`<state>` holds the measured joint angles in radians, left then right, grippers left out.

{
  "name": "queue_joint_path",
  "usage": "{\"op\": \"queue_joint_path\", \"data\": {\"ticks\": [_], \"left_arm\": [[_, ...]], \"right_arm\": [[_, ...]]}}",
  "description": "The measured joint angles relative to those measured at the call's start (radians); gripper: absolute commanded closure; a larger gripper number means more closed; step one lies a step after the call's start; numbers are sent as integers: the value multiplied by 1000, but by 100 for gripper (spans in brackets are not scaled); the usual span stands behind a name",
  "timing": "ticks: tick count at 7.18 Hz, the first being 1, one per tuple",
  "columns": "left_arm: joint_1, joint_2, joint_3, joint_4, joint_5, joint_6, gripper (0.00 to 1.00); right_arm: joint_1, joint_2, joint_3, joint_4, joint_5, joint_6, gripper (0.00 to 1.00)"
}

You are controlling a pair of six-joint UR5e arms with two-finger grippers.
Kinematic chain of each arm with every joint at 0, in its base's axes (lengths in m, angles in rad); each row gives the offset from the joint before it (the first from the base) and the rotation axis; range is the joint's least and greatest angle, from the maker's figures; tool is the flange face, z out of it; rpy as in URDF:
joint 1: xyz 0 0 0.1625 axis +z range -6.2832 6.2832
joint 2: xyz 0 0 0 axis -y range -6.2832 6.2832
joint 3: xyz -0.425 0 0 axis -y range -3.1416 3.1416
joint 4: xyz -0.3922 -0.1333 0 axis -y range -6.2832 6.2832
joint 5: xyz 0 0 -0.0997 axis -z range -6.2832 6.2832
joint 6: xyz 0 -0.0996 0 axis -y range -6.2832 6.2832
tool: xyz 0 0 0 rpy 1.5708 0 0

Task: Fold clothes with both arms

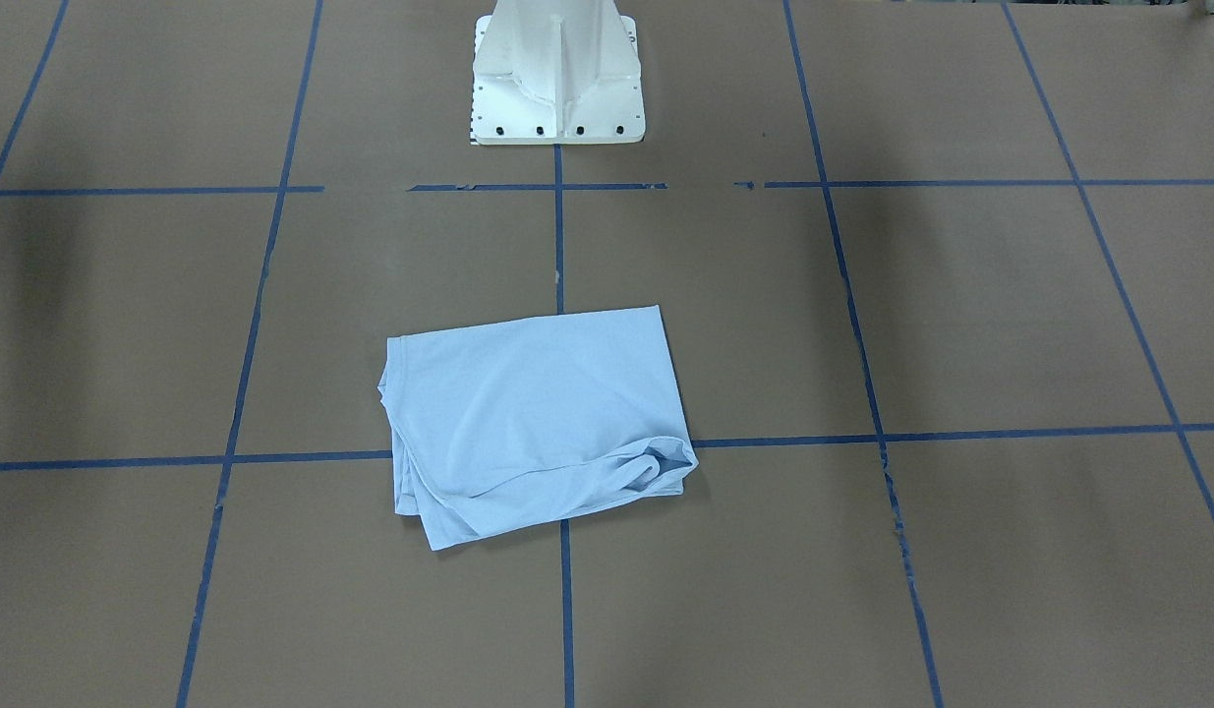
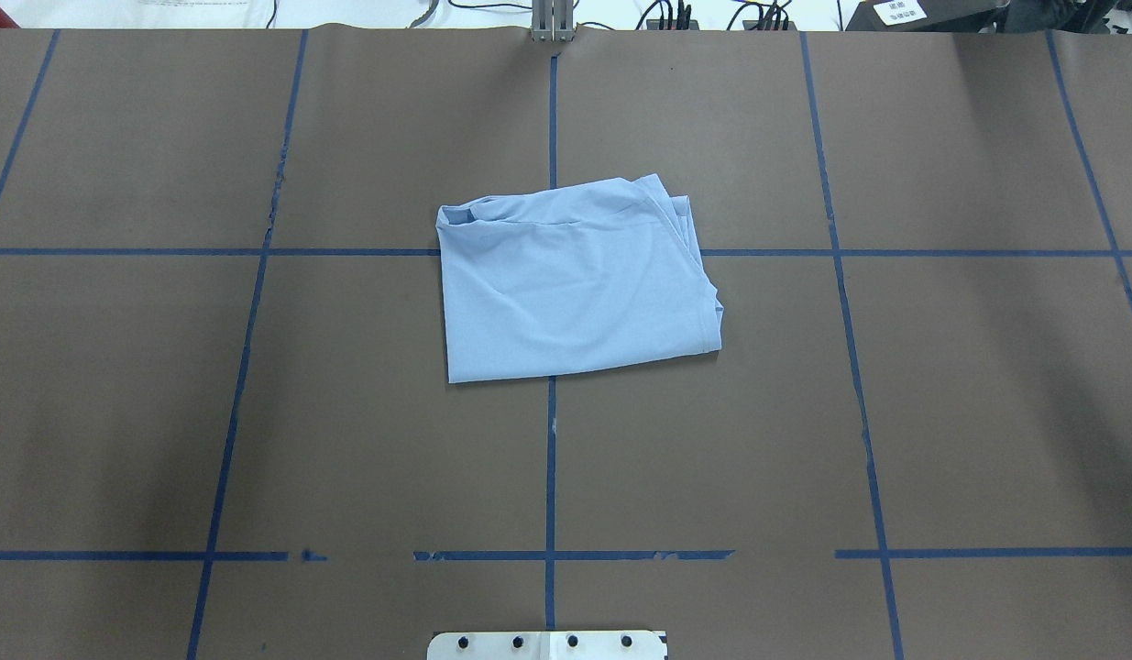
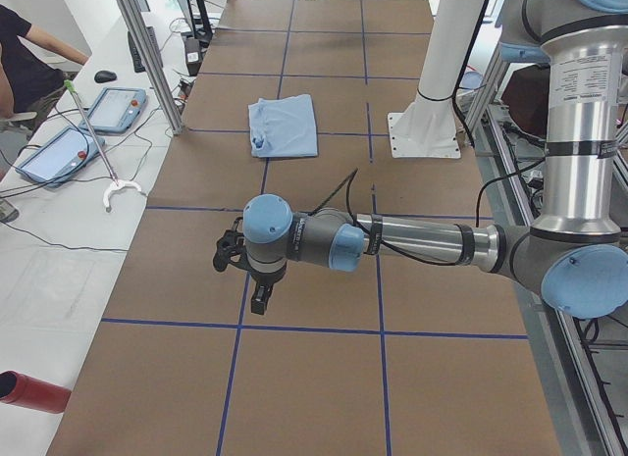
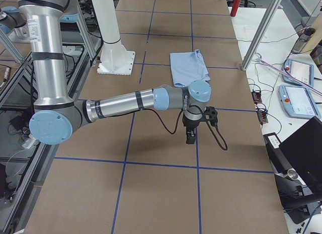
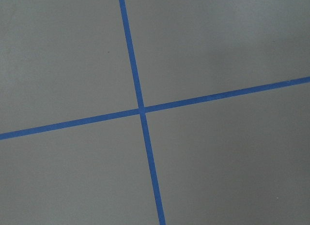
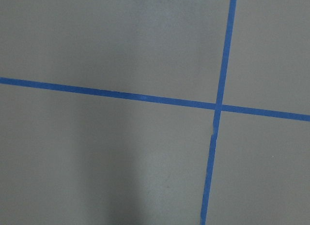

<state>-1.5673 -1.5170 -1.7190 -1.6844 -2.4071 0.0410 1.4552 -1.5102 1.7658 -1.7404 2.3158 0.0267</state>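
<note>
light blue fabric T-shirt [image 2: 575,289]: folded, flat at centre of brown paper-covered table [image 2: 346,412] | left black two-finger gripper [image 3: 259,299]: over bare table, well apart from shirt, jaw opening cannot be told | right black two-finger gripper [image 4: 190,137]: likewise, opening cannot be told

A table covered in brown paper [image 2: 391,412] takes up most of the space, marked into large squares by blue tape lines [image 2: 550,458] that are worn through in places. Beside it runs a white bench [image 3: 59,270] holding two blue-edged tablets [image 3: 116,110] and a red cylinder [image 3: 29,392]. An aluminium post [image 3: 147,54] rises at the table's edge. Black cables [image 2: 680,13] lie along the far side. The light is even, with soft shadows.
</note>
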Motion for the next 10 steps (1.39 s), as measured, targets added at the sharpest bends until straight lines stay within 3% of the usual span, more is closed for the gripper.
{"op": "queue_joint_path", "data": {"ticks": [3,10], "left_arm": [[-2,44,-61,-2,1,0,0],[-1,46,-157,5,-7,-12,0]], "right_arm": [[1,-84,154,1,18,4,0],[-2,-90,116,4,7,5,0]]}}
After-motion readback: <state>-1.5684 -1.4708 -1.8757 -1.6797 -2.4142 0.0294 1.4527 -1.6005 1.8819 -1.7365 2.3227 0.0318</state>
